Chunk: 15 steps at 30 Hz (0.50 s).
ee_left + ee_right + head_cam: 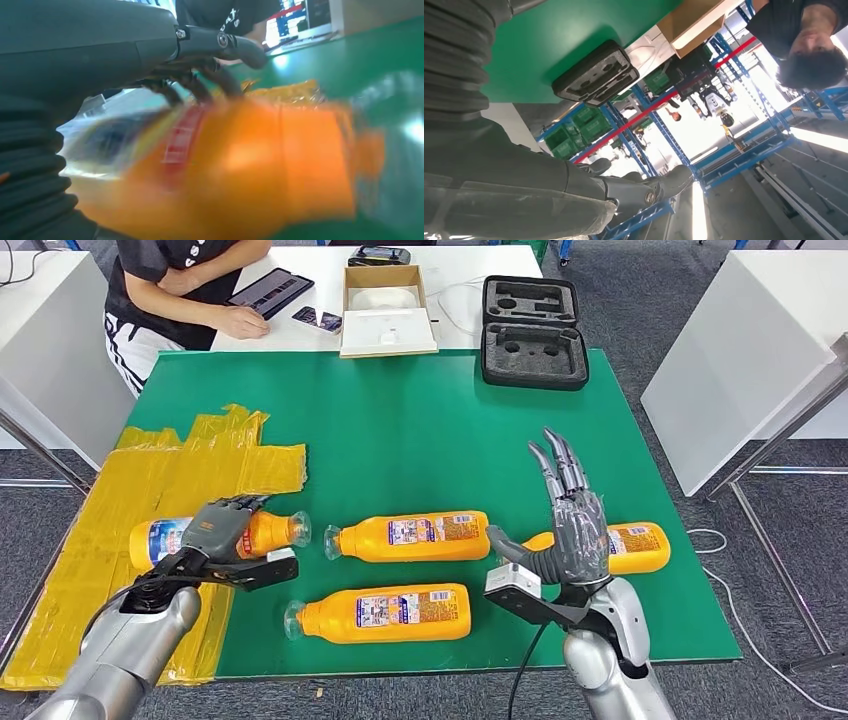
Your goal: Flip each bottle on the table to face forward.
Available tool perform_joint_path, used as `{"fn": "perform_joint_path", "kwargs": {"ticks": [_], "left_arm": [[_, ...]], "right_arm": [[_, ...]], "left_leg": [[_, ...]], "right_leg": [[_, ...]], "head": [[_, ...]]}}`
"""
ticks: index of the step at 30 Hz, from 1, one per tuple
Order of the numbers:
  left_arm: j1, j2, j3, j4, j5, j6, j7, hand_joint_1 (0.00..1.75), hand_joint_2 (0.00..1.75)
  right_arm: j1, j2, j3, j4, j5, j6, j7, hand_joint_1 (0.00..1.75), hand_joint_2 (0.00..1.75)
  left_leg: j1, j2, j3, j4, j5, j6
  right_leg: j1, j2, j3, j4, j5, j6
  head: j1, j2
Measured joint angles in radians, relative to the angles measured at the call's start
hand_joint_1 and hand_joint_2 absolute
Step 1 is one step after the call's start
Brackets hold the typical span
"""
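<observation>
Four orange bottles lie on their sides on the green table [420, 430]. My left hand [222, 527] is open over the leftmost bottle [160, 538], not gripping it. In the left wrist view the same bottle [240, 170] is a blurred orange mass under my left hand [150, 45]. A middle bottle [410, 536] and a near bottle [380, 613] lie free. My right hand [570, 525] is raised with fingers stretched upward, empty, in front of the rightmost bottle [635, 547]. The right wrist view shows my right hand [549, 185] holding nothing.
A crinkled yellow sheet [150, 480] covers the table's left side. A black foam case [533, 330] sits at the far edge, also seen as the case [596, 75]. Beyond lie a cardboard box [385, 305] and a seated person [170, 290] with a tablet.
</observation>
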Motion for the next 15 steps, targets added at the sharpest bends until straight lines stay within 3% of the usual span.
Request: {"fn": "perform_joint_path", "kwargs": {"ticks": [7,15], "left_arm": [[-0.008,-0.006,0.009,0.085,-0.068,0.024,0.071,0.0,0.0],[0.031,-0.009,0.077,0.032,0.041,0.037,-0.021,0.0,0.0]], "right_arm": [[0.015,0.002,0.001,-0.005,0.02,0.026,0.007,0.0,1.75],[0.043,0.005,0.0,-0.011,0.063,0.041,0.032,0.0,1.75]], "left_leg": [[0.0,0.0,0.0,0.0,0.0,0.0],[0.0,0.0,0.0,0.0,0.0,0.0]], "right_leg": [[0.0,0.0,0.0,0.0,0.0,0.0],[0.0,0.0,0.0,0.0,0.0,0.0]], "head": [[0.0,0.0],[0.0,0.0]]}}
